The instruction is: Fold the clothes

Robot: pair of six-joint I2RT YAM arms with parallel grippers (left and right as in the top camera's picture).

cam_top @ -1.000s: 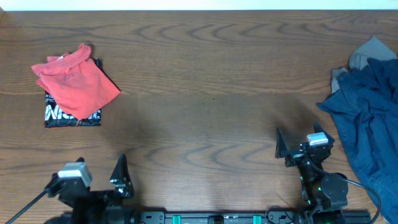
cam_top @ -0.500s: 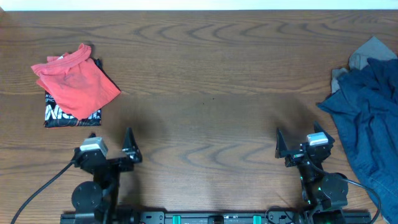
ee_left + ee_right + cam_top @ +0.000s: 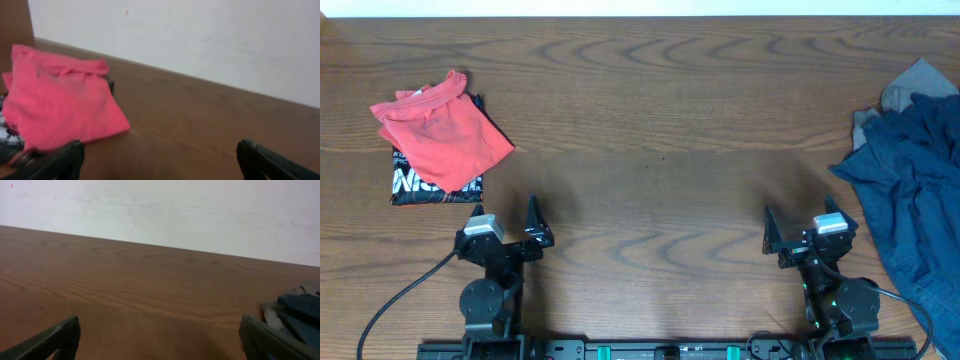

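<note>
Over the table [image 3: 660, 120], the overhead view shows a folded coral-red T-shirt [image 3: 442, 130] near the far left corner, lying on top of a folded black printed garment [image 3: 435, 188]. An unfolded navy blue garment [image 3: 910, 190] is heaped at the right edge over a grey garment [image 3: 915, 85]. The left gripper [image 3: 503, 216] and right gripper [image 3: 802, 224] sit by the near edge, both with jaws spread wide and empty. In the left wrist view, the left gripper [image 3: 160, 147] looks towards the red T-shirt [image 3: 60, 100], with white print of the black garment [image 3: 7, 135] showing beneath it. In the right wrist view, the right gripper [image 3: 160, 325] faces bare wood, and the navy garment [image 3: 300, 310] is just visible at the frame's right side. One fold looks finished, so the likely next step is fetching a garment from the heap. That calls for the right arm to reach to the right edge and pinch the cloth. Compared with a second earlier, the left arm has moved forward from the near edge, while the right arm has not moved.
</note>
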